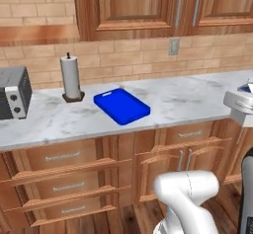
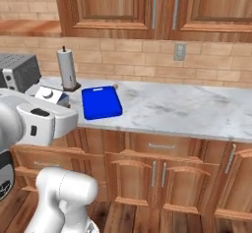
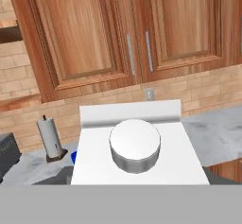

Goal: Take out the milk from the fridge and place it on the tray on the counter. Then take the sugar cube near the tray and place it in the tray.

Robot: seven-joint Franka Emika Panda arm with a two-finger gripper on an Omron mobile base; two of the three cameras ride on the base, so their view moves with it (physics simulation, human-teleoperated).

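Filling the lower middle of the hand view, the milk sits right against the camera, its white gable top and round cap turned toward the lens, so it is evidently carried in the gripper. In the right base view the carton's cap and a blue-marked side peek out past the white hand; in the left base view only a sliver shows at the right edge. The fingertips are covered by the carton, so I cannot tell directly how the jaws stand, though they are probably closed on its sides.

A small carton like this should be light, with stiff but crushable walls and a smooth skin; holding it across two flat sides below the gable seems soundest.

The tray lies bare on the counter, near the paper-towel roll, with a toaster oven further left. A tiny tan speck just beyond the tray's far corner may be the sugar cube, too small to confirm.
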